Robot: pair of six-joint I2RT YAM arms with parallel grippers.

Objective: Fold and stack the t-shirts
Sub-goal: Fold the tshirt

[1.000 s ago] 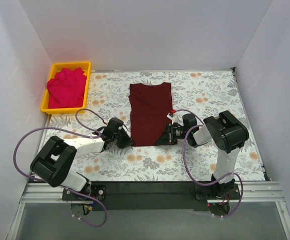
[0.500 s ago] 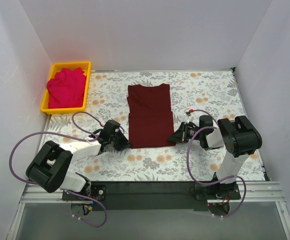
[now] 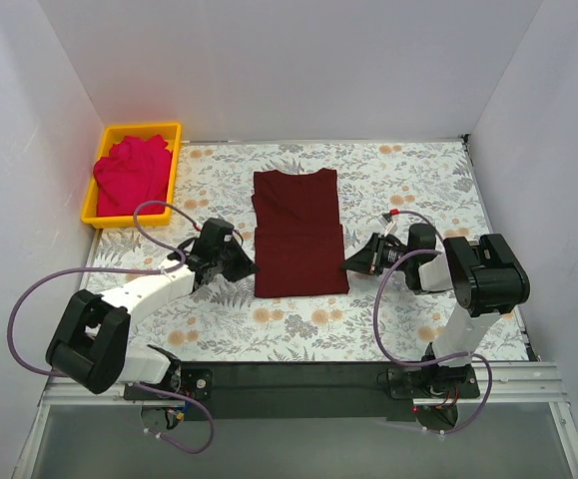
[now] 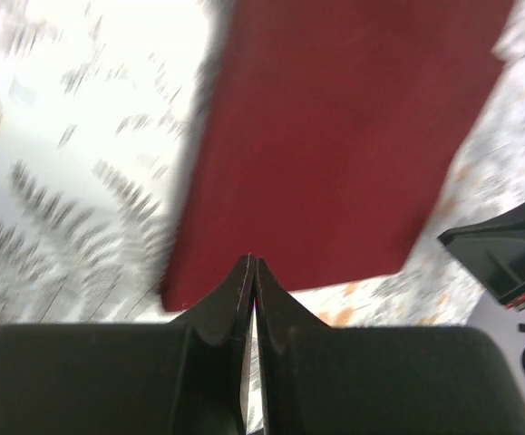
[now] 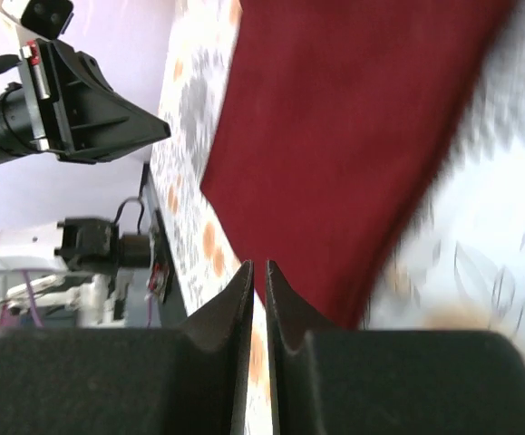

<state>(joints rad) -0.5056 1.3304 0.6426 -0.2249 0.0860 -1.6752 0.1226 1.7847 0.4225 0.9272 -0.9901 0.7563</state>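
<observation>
Now, look at how the maroon t-shirt point(image 3: 298, 235) lies: it is flat on the tabletop point(image 3: 418, 180) as a long narrow rectangle with no sleeves sticking out. Its long axis runs from the near hem straight away from the arm bases to the collar at the far end. Your left pincer point(image 3: 249, 267) sits just beside the shirt's left edge, a little up from the near-left corner, and points right toward the cloth. Your right pincer point(image 3: 349, 264) sits just beside the right edge, close to the near-right corner, and points left. So the shirt lies between them, each arm about as close to its own side, neither favoured. Both wrist views show the fingers pressed together or nearly so with no cloth pinched between them, so you hold nothing on either side. If the next step is, as I judge, a crosswise fold bringing hem toward collar, you need to open both pincers and take the two near corners, which lie slightly toward the arm bases from the tips. As for containers, the yellow bin point(image 3: 141, 127) stands at the far-left corner, well apart from the maroon shirt. It holds the pinkish-red t-shirt point(image 3: 129, 175) in a crumpled, unfolded heap, and your left arm is the nearer one to it.
</observation>
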